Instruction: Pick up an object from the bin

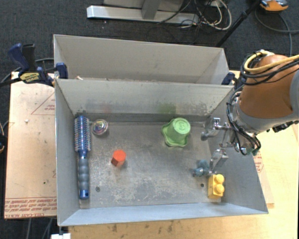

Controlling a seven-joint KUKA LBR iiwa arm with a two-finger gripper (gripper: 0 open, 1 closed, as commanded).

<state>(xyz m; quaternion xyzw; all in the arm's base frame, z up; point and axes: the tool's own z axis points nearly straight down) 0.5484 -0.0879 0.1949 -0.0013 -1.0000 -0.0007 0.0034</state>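
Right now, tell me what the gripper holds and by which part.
Nothing visibly held. The gripper hangs low at the bin's right, next to the yellow block lying on the floor.

Dark grey carpet floor point(25, 19) all round, flecked with pale specks. At top centre lies a pale grey flat metal stand base point(125, 13), with tangled black cables point(204, 14) just beside it. A thin black pole point(239, 18) slants at top right. Light is even, without hard shadows.
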